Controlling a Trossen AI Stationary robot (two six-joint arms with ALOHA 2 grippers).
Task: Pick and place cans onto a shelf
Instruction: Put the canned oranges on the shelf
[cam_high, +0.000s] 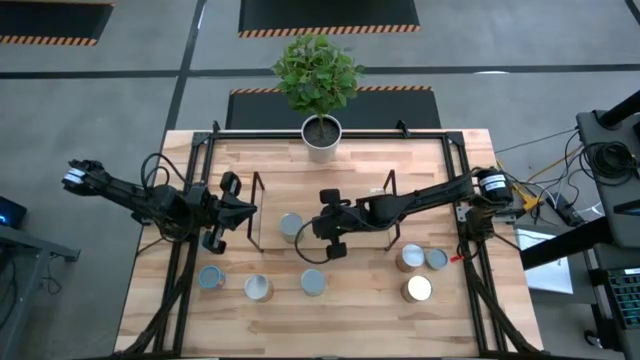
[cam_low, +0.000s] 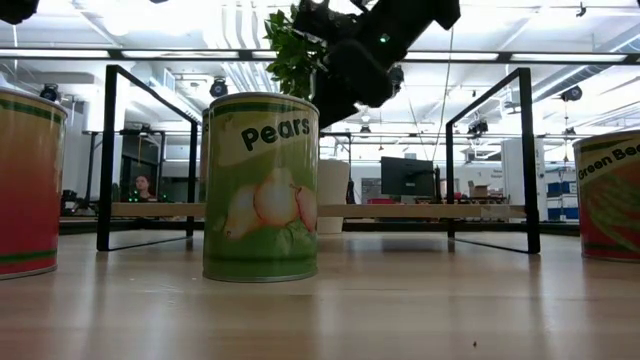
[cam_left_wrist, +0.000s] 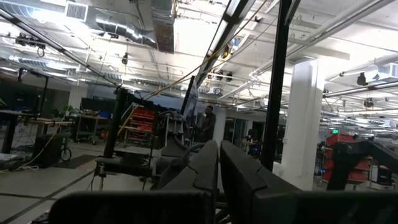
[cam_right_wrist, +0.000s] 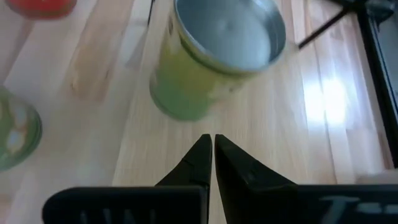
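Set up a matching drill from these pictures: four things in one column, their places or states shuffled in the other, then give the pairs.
Things:
1. right gripper
2. left gripper
3. plant pot
4. Pears can

Places or states:
A. at the table's far edge, in the middle
B. standing upright on the table in front of the shelf, closest to the low camera
C. fingers shut, empty, over the shelf beside a green can with a silver top
D. fingers shut, by the shelf's left end frame

Pairs: 1-C, 2-D, 3-A, 4-B

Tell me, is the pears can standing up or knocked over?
Standing up. The pears can sits flat on the table, its label upright.
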